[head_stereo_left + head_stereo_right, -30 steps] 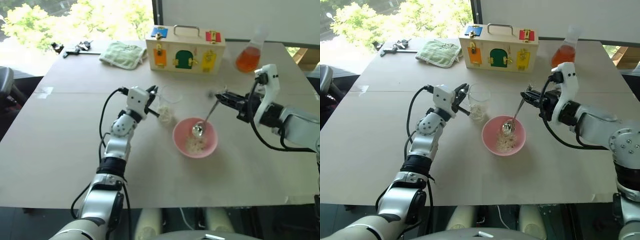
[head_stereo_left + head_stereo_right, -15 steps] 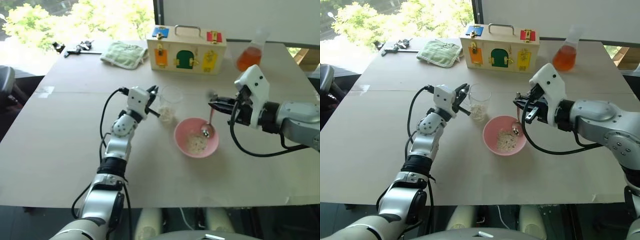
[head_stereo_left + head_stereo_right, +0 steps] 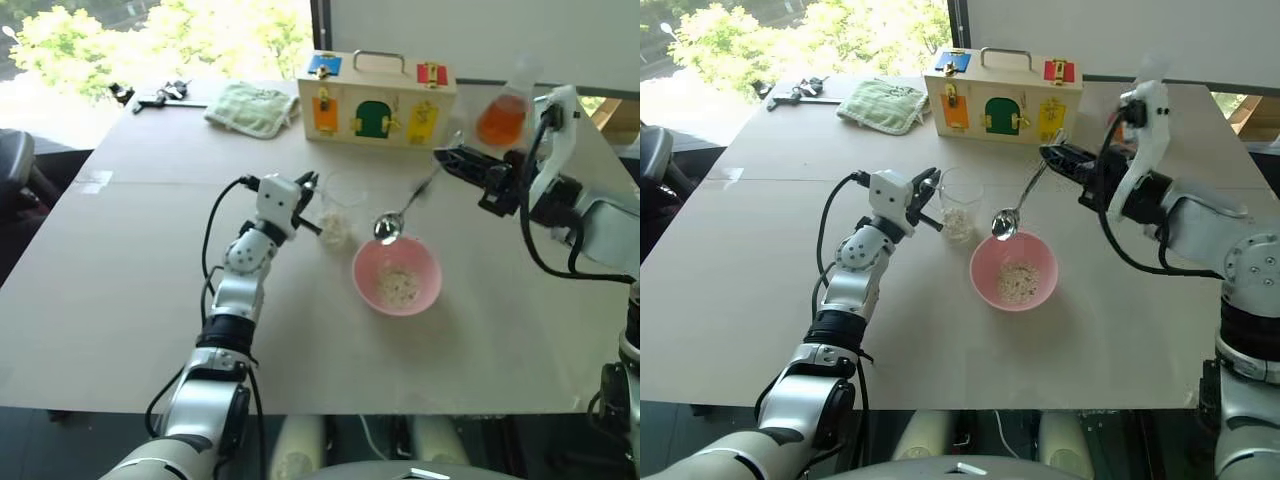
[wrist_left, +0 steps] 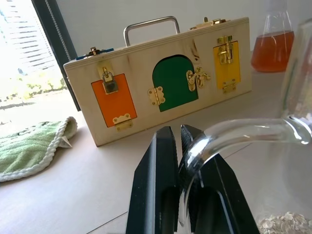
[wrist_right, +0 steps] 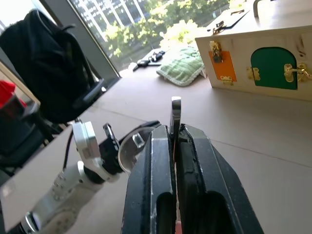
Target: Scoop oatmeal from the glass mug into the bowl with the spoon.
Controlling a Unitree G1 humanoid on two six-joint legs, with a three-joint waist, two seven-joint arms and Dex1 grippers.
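With the left gripper (image 3: 305, 186) pinching the glass mug (image 3: 338, 207) handle, the right gripper (image 3: 449, 158), pinching the spoon (image 3: 405, 207) above the bowl (image 3: 397, 276), should next dip into the mug.

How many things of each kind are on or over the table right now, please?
Glass vessels: 2 (glass mug, flask)
Bowls: 1 (pink bowl)
Spoons: 1 (spoon)
Wooden latch boxes: 1 (box)
Green cloths: 1 (cloth)
Dark tools at the far corner: 1 cluster (tools)
Total: 7
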